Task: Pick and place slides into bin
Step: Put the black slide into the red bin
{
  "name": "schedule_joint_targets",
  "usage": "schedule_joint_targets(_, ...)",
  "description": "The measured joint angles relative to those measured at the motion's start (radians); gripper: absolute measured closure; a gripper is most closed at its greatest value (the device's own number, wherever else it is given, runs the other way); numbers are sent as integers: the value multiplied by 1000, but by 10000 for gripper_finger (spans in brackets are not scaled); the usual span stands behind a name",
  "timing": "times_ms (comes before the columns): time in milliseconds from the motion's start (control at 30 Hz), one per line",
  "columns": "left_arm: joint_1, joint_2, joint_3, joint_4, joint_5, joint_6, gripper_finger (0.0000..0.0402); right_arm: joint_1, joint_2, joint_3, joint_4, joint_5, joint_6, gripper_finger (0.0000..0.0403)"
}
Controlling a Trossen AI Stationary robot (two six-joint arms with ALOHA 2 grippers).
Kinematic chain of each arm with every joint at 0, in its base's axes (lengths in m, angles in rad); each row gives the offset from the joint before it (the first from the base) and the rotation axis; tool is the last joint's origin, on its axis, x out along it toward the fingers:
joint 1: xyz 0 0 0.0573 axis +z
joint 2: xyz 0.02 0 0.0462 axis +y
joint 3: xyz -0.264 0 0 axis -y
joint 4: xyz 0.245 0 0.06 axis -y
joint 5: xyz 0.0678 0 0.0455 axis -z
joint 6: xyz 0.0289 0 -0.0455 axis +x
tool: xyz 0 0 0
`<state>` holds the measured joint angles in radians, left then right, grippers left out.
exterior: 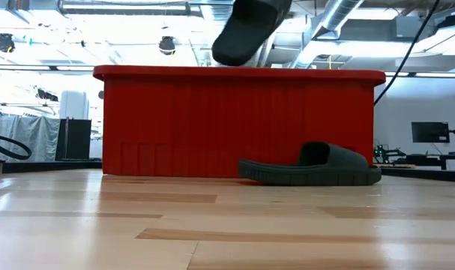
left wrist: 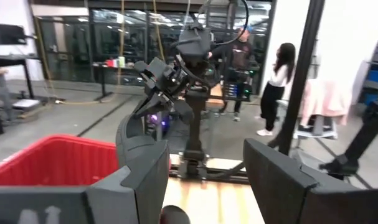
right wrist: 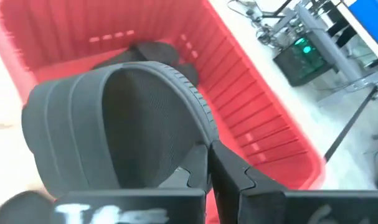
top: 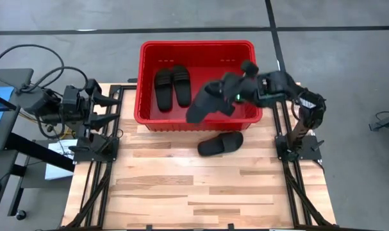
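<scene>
Right tool (right wrist: 208,163) clamps slide (top: 206,102) over bin (top: 141,96) rim, table (top: 181,192)

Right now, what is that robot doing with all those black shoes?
It is putting slides into the red bin. The right gripper has its fingers shut on a slide and holds it in the air over the bin's front rim. Two slides already lie side by side inside the bin. One more slide sits on the wooden table just in front of the bin. The left gripper waits at the table's left edge, fingers open.
</scene>
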<state>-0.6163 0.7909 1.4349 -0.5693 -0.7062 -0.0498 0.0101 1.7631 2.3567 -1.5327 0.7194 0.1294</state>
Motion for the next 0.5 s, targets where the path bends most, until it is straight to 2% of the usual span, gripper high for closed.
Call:
schedule_joint_targets(267, 0, -2, 0, 27, -87, 75, 205, -220, -16, 0, 145, -107, -297, 403)
schedule_joint_targets(500, 0, -2, 0, 54, -122, 134, 205, -401, 6, -4, 211, -203, -466, 403)
